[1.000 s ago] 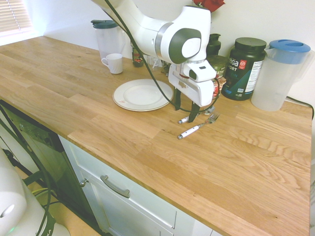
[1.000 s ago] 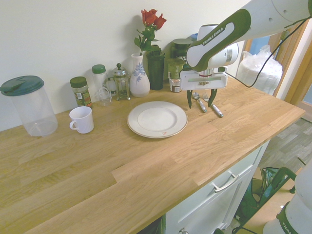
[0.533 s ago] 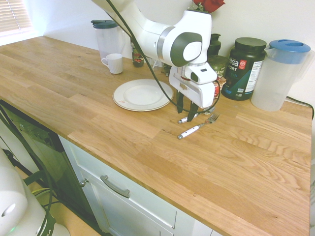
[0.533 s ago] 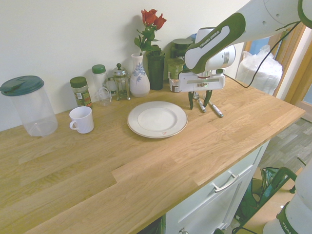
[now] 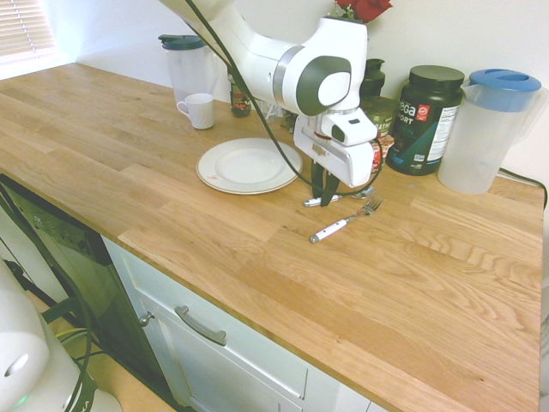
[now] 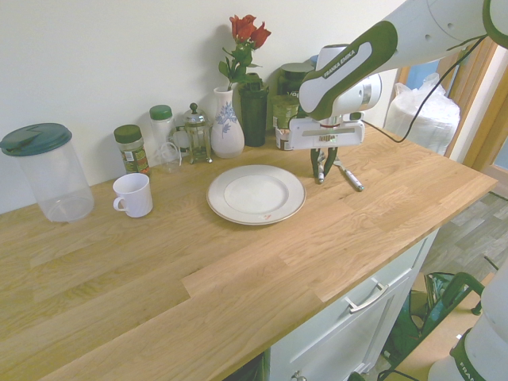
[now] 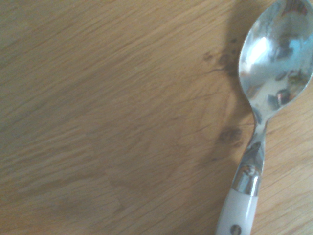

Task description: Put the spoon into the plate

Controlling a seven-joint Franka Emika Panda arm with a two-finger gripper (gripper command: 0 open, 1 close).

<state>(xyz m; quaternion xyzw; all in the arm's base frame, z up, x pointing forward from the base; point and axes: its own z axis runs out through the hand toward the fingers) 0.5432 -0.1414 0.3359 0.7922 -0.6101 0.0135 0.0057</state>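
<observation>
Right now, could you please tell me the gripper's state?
Gripper: jaws closed around the spoon handle, spoon not yet lifted off the counter.

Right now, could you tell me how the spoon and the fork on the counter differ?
The spoon sits between the claw's fingers; the fork lies free beside it. The spoon ends in a rounded shiny bowl, the fork in tines. The spoon lies nearer the plate, the fork farther. Both have white handles and rest on the wooden counter.
</observation>
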